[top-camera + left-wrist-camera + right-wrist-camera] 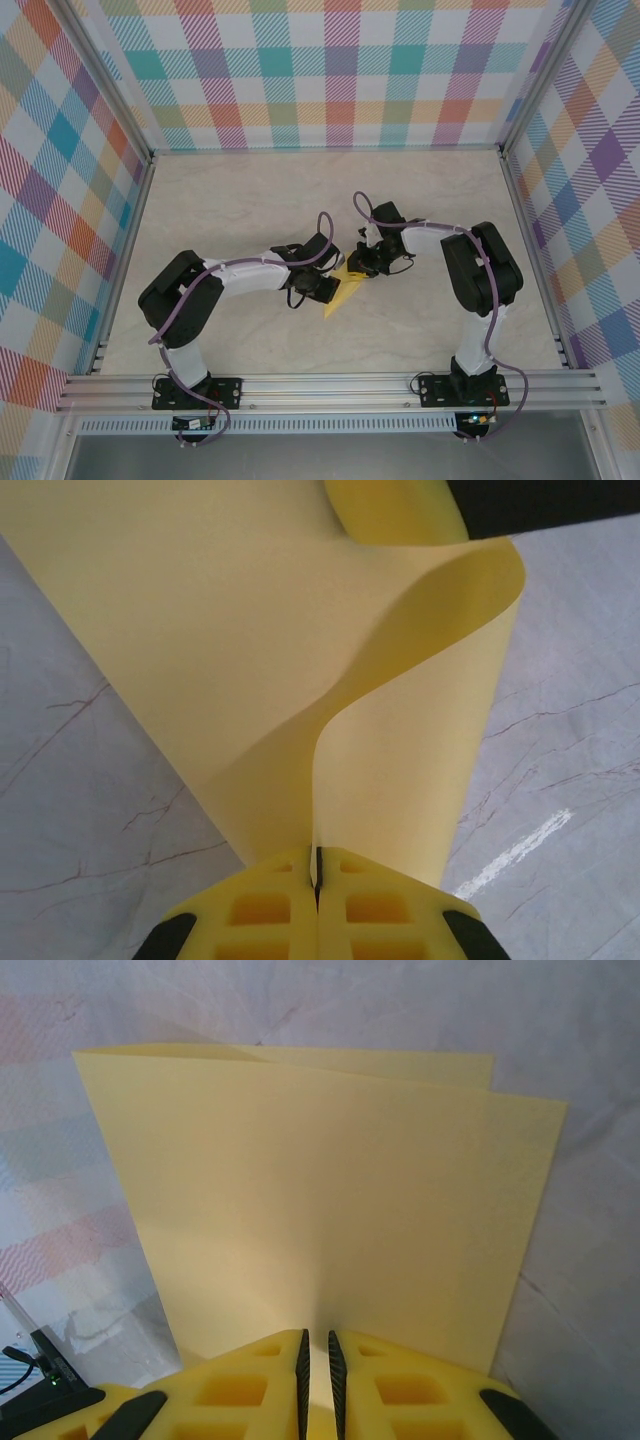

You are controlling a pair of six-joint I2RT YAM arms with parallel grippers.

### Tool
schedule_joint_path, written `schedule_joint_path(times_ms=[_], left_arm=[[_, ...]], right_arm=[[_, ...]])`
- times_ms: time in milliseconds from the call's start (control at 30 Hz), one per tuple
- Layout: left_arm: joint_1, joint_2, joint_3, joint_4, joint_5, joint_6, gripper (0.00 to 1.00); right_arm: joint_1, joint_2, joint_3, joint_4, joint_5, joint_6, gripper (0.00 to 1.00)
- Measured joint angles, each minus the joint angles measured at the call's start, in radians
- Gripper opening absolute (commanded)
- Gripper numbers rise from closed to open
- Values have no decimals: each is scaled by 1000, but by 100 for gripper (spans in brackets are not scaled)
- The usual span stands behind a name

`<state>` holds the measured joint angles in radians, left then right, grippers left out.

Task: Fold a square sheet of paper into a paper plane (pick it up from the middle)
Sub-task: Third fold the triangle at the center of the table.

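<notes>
Left wrist, right wrist: left arm's jaws tight on yellow paper (250, 630), right arm's jaws slightly open

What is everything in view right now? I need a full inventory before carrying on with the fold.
sheet of paper: one, bright yellow, partly folded, between the two grippers over mid-table
table: one, pale marble pattern, under the arms
walls: three, pastel check, left, back, right
rail: one, silver, near edge
cables: two, purple, one along each arm
left arm: one, black and white, bolted to rail
right arm: one, black and white, bolted to rail
left gripper: one, yellow, shut on the sheet of paper
right gripper: one, yellow, slightly open at the sheet of paper
</notes>
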<state>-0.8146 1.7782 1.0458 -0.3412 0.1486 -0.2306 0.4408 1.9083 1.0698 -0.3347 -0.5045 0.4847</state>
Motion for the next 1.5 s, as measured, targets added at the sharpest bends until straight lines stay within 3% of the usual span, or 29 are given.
schedule_joint_path(times_ms=[600,767,900,1033,1167,1333,1500], left_arm=[[0,25,-2,11,-18,-1,0],[1,28,-2,23,-14,0,0],[2,31,-2,30,-7,-1,0],[3,32,-2,30,-6,-1,0],[6,33,-2,30,2,-1,0],[7,35,-2,31,10,-1,0],[8,35,-2,31,15,-1,0]], right_arm=[[3,-6,-3,8,-7,6,23],[3,-97,-38,-24,51,32,27],[3,-254,-103,-6,99,77,17],[6,-398,-278,131,85,175,7],[75,-433,-429,242,47,274,2],[230,-420,-471,390,47,388,0],[324,-389,-511,533,106,498,0]])
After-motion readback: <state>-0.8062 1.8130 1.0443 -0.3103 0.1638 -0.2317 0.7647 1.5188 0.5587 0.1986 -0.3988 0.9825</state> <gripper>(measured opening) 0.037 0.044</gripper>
